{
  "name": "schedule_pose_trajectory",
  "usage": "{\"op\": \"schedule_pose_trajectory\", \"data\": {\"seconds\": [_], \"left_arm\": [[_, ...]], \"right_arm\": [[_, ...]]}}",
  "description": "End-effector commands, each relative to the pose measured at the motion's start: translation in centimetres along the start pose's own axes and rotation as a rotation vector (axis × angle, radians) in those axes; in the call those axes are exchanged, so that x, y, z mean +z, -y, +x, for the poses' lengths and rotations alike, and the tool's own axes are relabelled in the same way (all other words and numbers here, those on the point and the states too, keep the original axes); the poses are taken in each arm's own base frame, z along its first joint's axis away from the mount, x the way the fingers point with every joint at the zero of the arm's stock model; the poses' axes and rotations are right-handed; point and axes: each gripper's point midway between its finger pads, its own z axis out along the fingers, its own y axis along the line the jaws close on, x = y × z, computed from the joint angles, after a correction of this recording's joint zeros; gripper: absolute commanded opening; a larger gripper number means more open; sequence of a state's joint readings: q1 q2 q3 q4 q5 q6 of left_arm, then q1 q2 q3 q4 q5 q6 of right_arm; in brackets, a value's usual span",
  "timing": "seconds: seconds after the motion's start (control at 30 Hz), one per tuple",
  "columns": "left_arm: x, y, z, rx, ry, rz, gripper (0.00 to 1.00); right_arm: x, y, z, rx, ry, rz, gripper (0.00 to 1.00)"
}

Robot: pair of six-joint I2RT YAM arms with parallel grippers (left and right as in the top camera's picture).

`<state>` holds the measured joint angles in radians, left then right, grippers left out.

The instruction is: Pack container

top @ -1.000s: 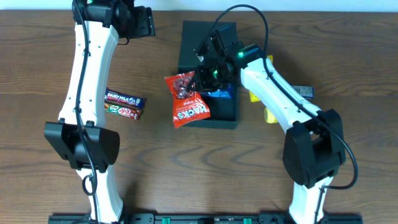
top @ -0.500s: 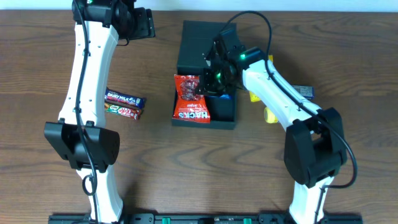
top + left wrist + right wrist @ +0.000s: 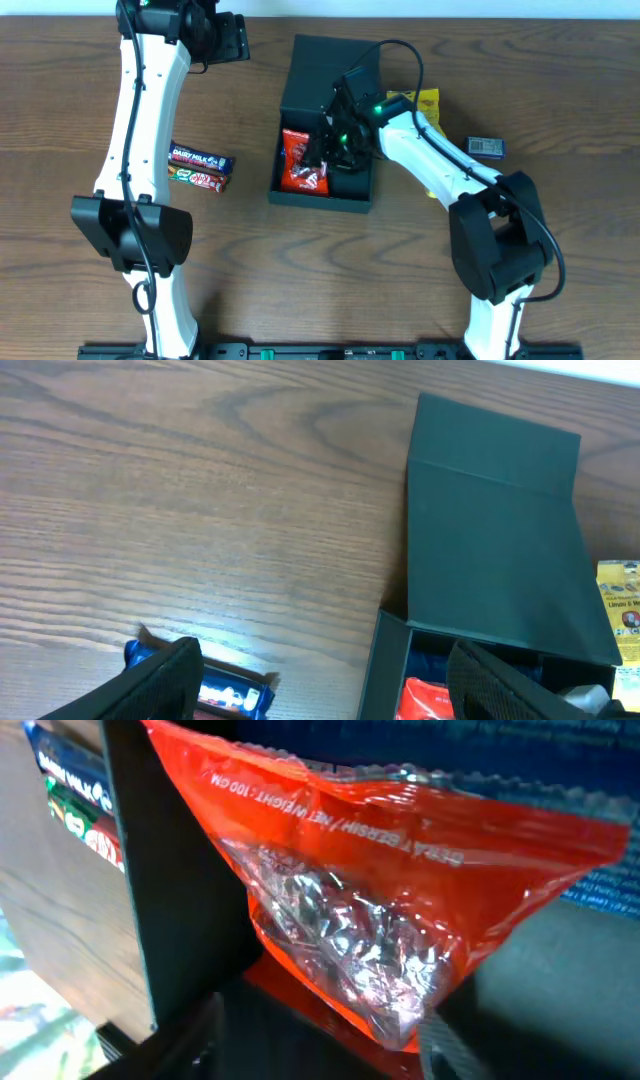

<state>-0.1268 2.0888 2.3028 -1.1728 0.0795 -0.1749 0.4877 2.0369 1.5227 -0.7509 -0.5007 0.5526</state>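
Inside the container (image 3: 322,66), your right gripper (image 3: 325,160) stands parted at the red packet (image 3: 297,162), which may snag on withdrawal.

Dark teal-green cardboard container (image 3: 318,70), matte and rectangular, seen lying flat mid-table, hinged flap lid laid open toward the far edge, red snack packet (image 3: 302,165) lodged in its left side
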Motion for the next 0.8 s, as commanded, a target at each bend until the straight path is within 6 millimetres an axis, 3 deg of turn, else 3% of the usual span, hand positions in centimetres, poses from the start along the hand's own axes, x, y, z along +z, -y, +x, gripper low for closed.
{"op": "schedule_pose_trajectory", "data": {"seconds": [0.0, 0.13, 0.2, 0.23, 0.27, 0.3, 0.33, 0.37, 0.4, 0.57, 0.77], "left_arm": [[-1.0, 0.2, -0.5, 0.017, 0.023, 0.012, 0.79], [-1.0, 0.1, -0.5, 0.017, 0.024, 0.012, 0.79], [-1.0, 0.1, -0.5, 0.017, 0.024, 0.011, 0.79], [-1.0, 0.1, -0.5, 0.017, 0.023, 0.011, 0.77], [-0.9, 0.1, -0.5, 0.017, 0.022, 0.011, 0.68], [-0.8, 0.1, -0.5, 0.017, 0.02, 0.011, 0.62], [-0.6, 0.1, -0.4, 0.016, 0.015, 0.011, 0.45], [-0.5, 0.1, -0.3, 0.016, 0.008, 0.011, 0.24], [-0.2, 0.1, -0.1, 0.015, -0.001, 0.01, 0.06], [1.6, 0.1, 2.4, 0.009, -0.11, 0.027, 0.06], [6.4, 2.1, 8.8, -0.032, -0.335, 0.195, 0.06]], "right_arm": [[-1.7, -0.7, -0.2, 0.003, 0.02, -0.018, 0.72], [-4.7, -1.7, -1.5, -0.062, 0.079, -0.035, 0.74], [-6.8, -2.7, -2.4, -0.13, 0.153, -0.029, 0.67], [-7.6, -2.8, -2.9, -0.155, 0.188, -0.01, 0.57], [-8.6, -2.9, -3.4, -0.184, 0.241, 0.022, 0.34], [-9.1, -2.8, -3.8, -0.191, 0.271, 0.047, 0.22], [-9.5, -2.8, -4.1, -0.199, 0.296, 0.064, 0.08], [-9.5, -2.7, -4.4, -0.203, 0.311, 0.078, 0.02], [-9.5, -2.8, -4.5, -0.206, 0.319, 0.078, 0.02], [-8.6, -2.9, -5.7, -0.218, 0.341, 0.068, 0.02], [-5.3, -1.3, -6.2, -0.212, 0.291, 0.098, 0.01]]}}
